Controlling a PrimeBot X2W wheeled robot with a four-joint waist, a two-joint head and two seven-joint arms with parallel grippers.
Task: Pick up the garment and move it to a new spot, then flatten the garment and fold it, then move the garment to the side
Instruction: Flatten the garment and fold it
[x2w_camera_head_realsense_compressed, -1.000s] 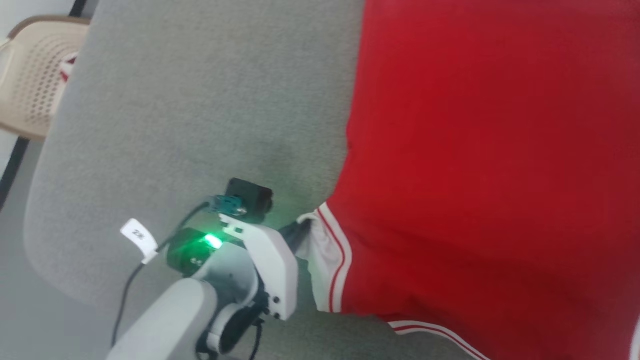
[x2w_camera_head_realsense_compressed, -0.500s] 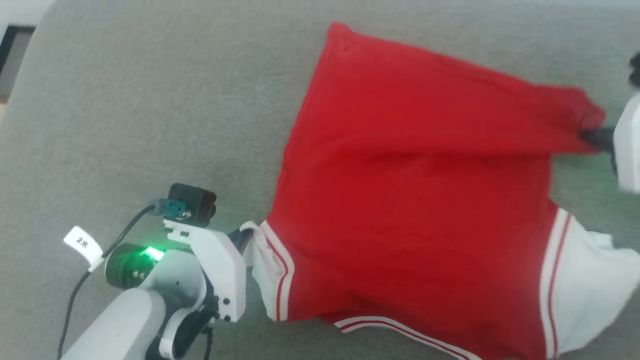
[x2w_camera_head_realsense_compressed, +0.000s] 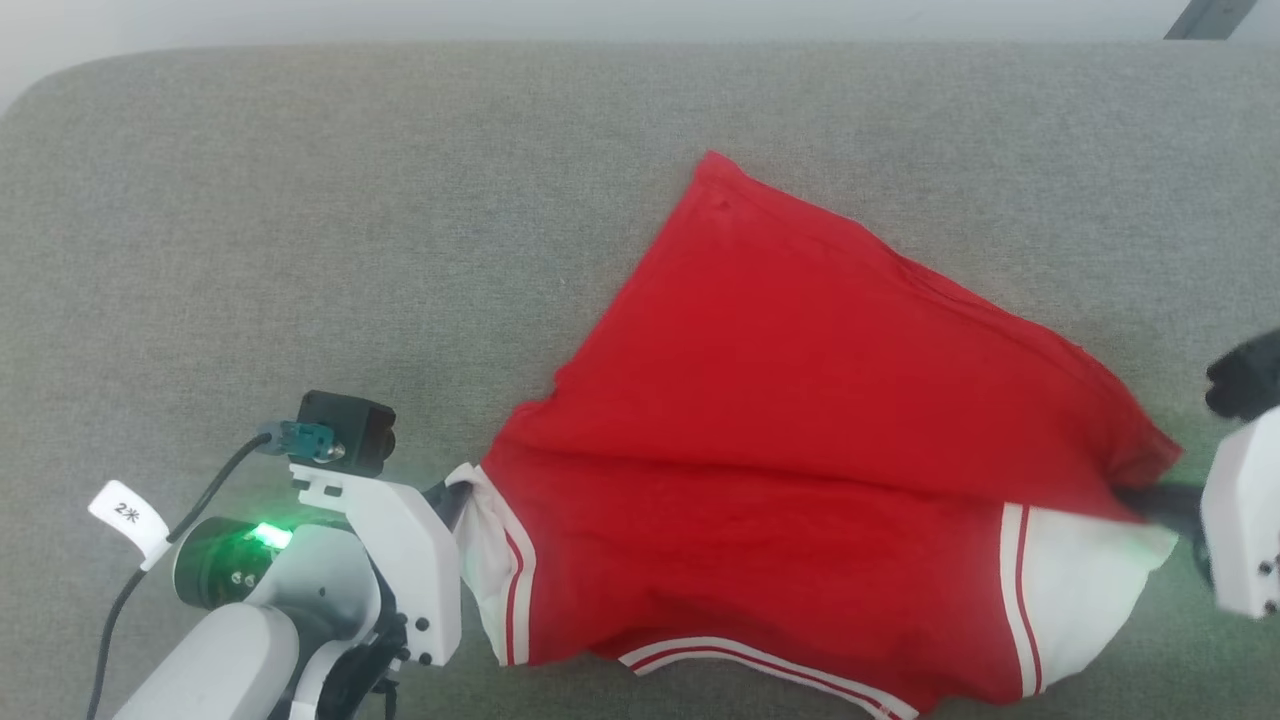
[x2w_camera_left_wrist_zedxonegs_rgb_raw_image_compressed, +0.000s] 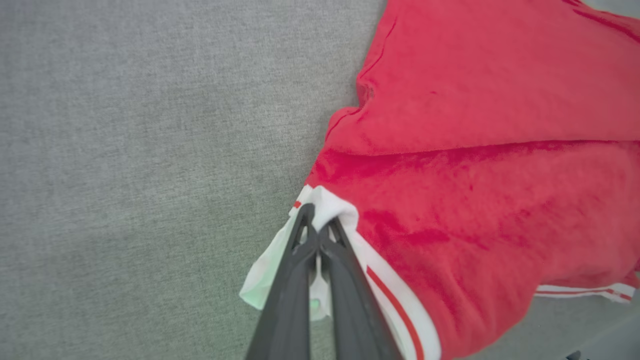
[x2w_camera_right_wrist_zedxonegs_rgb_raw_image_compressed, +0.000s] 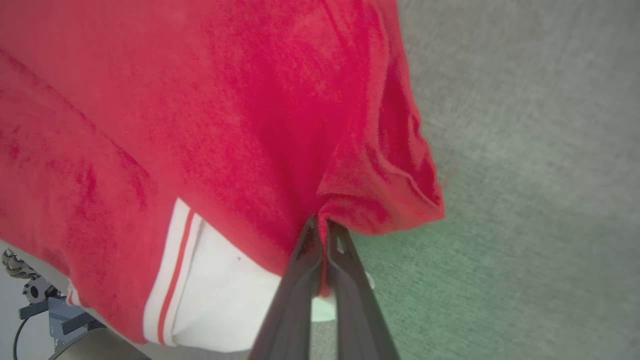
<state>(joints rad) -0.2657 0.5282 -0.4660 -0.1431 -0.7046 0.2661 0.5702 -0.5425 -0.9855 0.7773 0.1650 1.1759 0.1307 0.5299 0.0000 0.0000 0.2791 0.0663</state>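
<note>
Garment: the garment (x2w_camera_head_realsense_compressed: 800, 450) is spread over the right half of the mat (x2w_camera_head_realsense_compressed: 300, 250). Its far red corner points to the mat's back edge and its striped hem lies near the mat's front edge.
Left gripper: the left gripper (x2w_camera_left_wrist_zedxonegs_rgb_raw_image_compressed: 316, 220) is pinched tight on the white cuff (x2w_camera_left_wrist_zedxonegs_rgb_raw_image_compressed: 280, 280) at the garment's left corner, near the middle of the mat's front edge.
Right gripper: the right gripper (x2w_camera_right_wrist_zedxonegs_rgb_raw_image_compressed: 320, 225) is clamped on a bunch of red cloth just above the other cuff, close to the mat's right edge.
Step, as judged: bringing the red body's right corner frontward over the right sleeve, while the left grip holds its cuff still.
Cloth: a long ridge runs from one grip to the other, and the front hem sags. Whether the near part touches the mat cannot be told.
Doing it well: keep the left grip still, lay the red corner down over the right sleeve, then let go with the right gripper. Stay low to the mat.
Watch: the right grip holds bunched red cloth, not the cuff edge. A hard pull may slip it or skew the garment.
</note>
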